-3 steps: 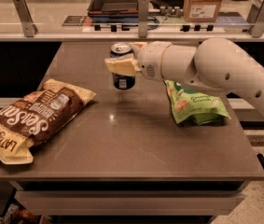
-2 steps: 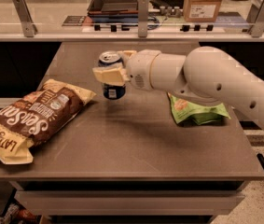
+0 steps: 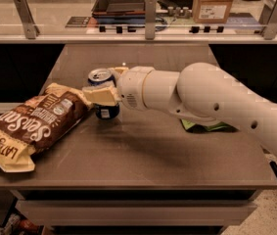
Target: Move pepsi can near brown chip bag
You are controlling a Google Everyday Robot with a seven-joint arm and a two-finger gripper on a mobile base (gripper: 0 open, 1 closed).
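Note:
The pepsi can (image 3: 102,77), dark blue with a silver top, stands upright just right of the brown chip bag (image 3: 35,122), close to the bag's upper right corner. My gripper (image 3: 102,91) is shut on the can, one pale finger (image 3: 100,95) across its front, the other behind it. The brown chip bag lies flat on the left part of the table, with white lettering and pale yellow ends. My white arm reaches in from the right.
A green bag (image 3: 207,127) lies under my arm on the right, mostly hidden. The brown table (image 3: 143,155) has its front edge near me. A glass barrier with metal posts (image 3: 150,16) stands behind the table.
My gripper has carried the pepsi can leftward across the table, from the middle near the green bag to right beside the brown chip bag.

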